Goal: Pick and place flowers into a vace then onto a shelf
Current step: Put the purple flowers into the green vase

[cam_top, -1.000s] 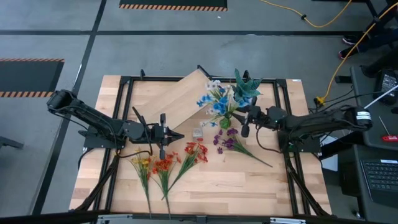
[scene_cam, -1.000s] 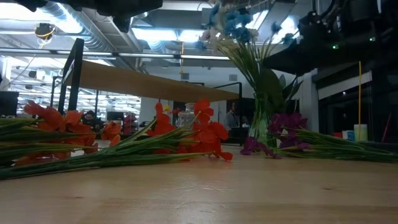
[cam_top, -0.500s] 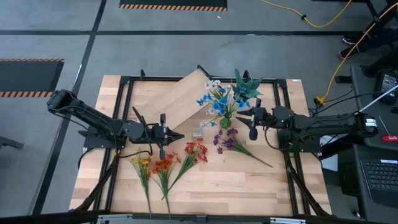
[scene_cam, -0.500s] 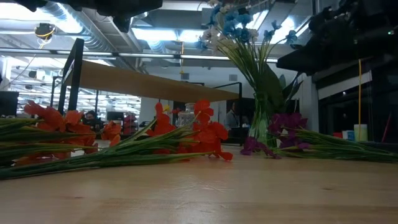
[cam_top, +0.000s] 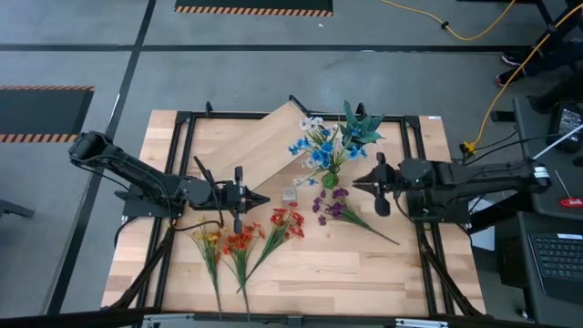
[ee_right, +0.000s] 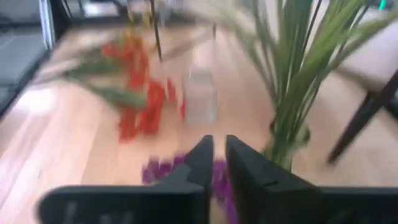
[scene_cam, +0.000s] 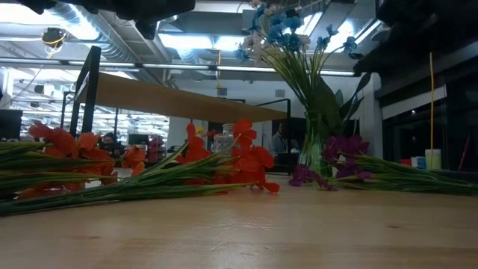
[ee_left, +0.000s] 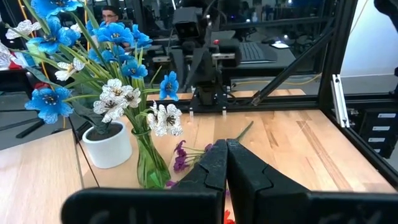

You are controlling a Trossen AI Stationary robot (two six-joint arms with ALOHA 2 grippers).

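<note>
A clear vase (cam_top: 329, 179) stands upright on the table and holds blue and white flowers (cam_top: 314, 146), also seen in the low view (scene_cam: 280, 30). Purple flowers (cam_top: 333, 206), red flowers (cam_top: 287, 221) and orange and yellow flowers (cam_top: 228, 242) lie flat on the tabletop. The shelf (cam_top: 264, 146) stands at a slant at the back. My right gripper (cam_top: 358, 185) hovers to the right of the vase; its fingers (ee_right: 202, 158) show a narrow gap with nothing between them. My left gripper (cam_top: 264, 197) waits shut, level, left of the vase (ee_left: 149, 165).
A spiky green plant in a white pot (cam_top: 361, 129) stands just behind the vase. A small clear block (cam_top: 290, 194) sits between the two grippers. Black frame bars (cam_top: 414, 164) run along the table's sides. Bare wood lies toward the near edge (cam_top: 346, 273).
My right gripper has drawn back from the vase toward the table's right edge and tipped from pointing steeply down to nearer level. The vase and its flowers stand where they were.
</note>
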